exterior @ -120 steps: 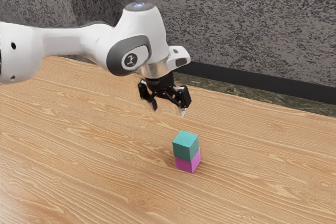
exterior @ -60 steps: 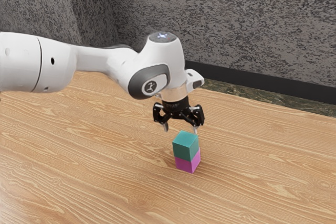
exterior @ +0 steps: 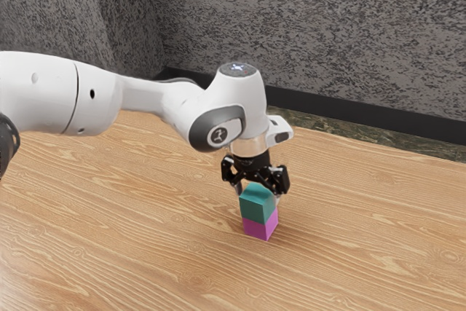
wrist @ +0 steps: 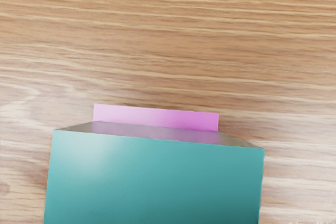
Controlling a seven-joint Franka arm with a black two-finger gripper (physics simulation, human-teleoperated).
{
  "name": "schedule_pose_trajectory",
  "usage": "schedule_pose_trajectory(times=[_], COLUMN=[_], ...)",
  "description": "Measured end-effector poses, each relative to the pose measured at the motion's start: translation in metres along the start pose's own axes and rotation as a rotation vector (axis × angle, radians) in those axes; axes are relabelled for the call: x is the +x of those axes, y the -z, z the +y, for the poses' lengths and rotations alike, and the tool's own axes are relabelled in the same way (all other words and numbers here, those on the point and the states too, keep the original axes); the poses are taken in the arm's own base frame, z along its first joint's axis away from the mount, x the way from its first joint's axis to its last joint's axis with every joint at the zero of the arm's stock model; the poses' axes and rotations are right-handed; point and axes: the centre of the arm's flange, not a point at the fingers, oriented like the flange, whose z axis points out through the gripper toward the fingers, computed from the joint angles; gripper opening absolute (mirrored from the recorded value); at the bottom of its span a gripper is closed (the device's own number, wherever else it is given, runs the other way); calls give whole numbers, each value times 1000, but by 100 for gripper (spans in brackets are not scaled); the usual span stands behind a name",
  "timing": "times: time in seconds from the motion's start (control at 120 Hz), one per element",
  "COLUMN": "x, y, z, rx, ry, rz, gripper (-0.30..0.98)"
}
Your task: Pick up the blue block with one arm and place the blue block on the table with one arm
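Black and spread apart, the pincer (exterior: 258, 193) is low over the blue block (exterior: 253, 205) in the exterior view, released, its two fingers reaching down near opposite sides of the block's top. The blue block, really a blue-green, sits on the pink block (exterior: 260, 228), which stands on the table (exterior: 131, 216) beneath the pincer and keeps the upper block off the wood. From the pincer, the white arm (exterior: 156, 97) runs back to the exterior view's left. Beyond the pincer, past the table's far edge, are a dark strip (exterior: 364, 116) and a rough grey wall (exterior: 313, 27).

In the wrist view, the blue block is close under the pincer, and a pink edge peeks out from below it, with bare wood grain around both.
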Motion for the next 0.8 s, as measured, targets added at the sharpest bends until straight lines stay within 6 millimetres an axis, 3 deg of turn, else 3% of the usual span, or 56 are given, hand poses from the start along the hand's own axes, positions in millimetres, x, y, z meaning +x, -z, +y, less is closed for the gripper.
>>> schedule_pose_trajectory(times=[0.3,0.383,0.567,0.8], x=[1,2,2,6], y=[-24,-29,-29,-17], z=[-5,-6,-6,-3], rx=[5,4,0,-4], ry=[-113,-136,-177,-218], rz=[-36,-43,-44,-20], gripper=[68,63,44,40])
